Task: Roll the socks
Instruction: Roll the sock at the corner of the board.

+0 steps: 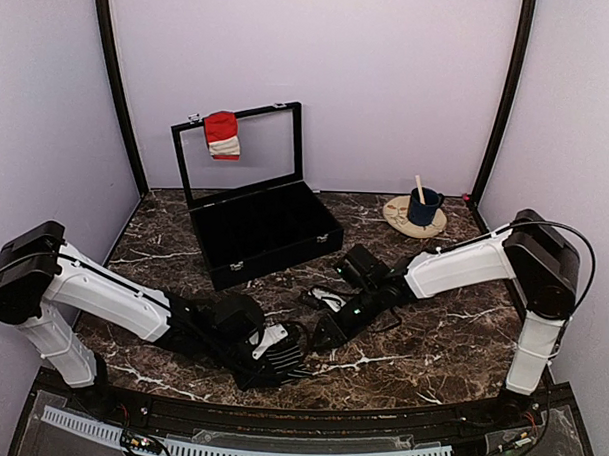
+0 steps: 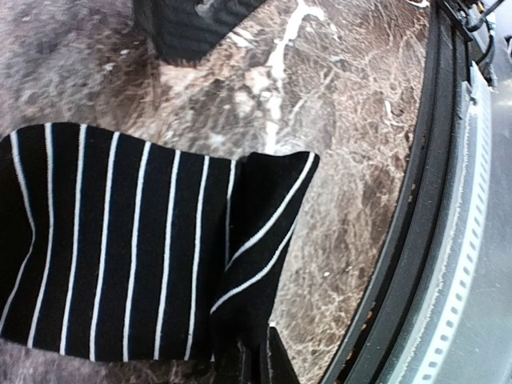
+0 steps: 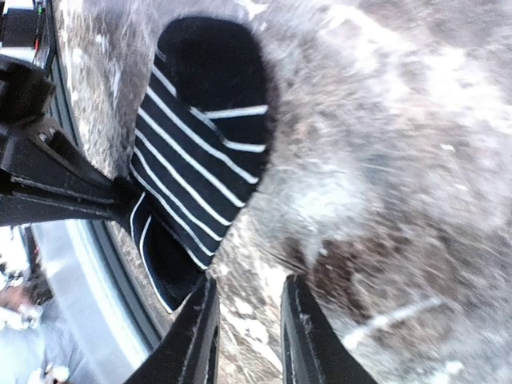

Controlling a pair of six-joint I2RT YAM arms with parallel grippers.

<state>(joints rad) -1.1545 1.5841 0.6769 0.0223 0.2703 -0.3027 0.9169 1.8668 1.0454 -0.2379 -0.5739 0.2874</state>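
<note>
Left pincer (image 2: 254,364) pinches a corner of the striped sock (image 2: 120,240); right pincer (image 3: 250,292), barely open and empty, hovers beside its long edge.

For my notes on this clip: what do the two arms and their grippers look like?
The left arm and right arm both have white tubular links between bulky black joint housings. A thin black cable loops off the right shoulder housing, and a small green light glows near that wrist. The left gripper and right gripper are black. The right one's fingers are slim blades.
</note>
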